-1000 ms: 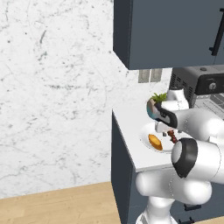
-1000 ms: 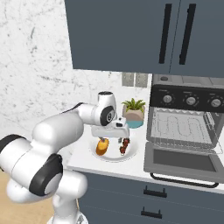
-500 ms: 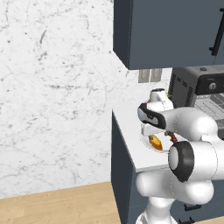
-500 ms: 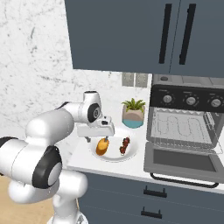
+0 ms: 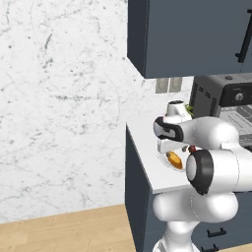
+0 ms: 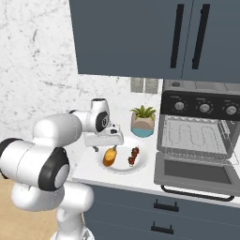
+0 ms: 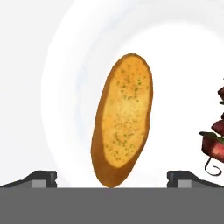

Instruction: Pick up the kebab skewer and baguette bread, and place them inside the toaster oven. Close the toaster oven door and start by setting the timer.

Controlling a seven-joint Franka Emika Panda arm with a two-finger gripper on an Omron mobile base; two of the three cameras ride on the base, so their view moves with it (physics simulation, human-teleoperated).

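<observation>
Item: white plate (image 6: 140, 164) on the pale counter (image 6: 89, 168), just left of the toaster oven (image 6: 199, 136). Contents: the baguette bread (image 6: 109, 156), a golden-orange oval loaf lying on the plate's left half, and the kebab skewer (image 6: 133, 155), dark reddish-brown chunks on a thin stick lying on the right half, apart from the loaf. In the hand view the baguette bread (image 7: 122, 118) lies lengthwise on the plate (image 7: 61, 87), with the kebab skewer (image 7: 214, 140) at the right edge, cut off by the frame. Item: toaster oven, boxy and dark, three round knobs along the top; the toaster oven door (image 6: 197, 173) is folded down flat in front, bar handle at its near edge; inside, a silver wire rack (image 6: 194, 138) with nothing on it. Item: small potted plant (image 6: 143, 121) in a teal pot, behind the plate against the wall. Item: gripper (image 6: 104, 149), jaws spread wide and holding nothing, poised directly above the baguette bread, one finger tip (image 7: 41, 178) on either side of the loaf's near end.
</observation>
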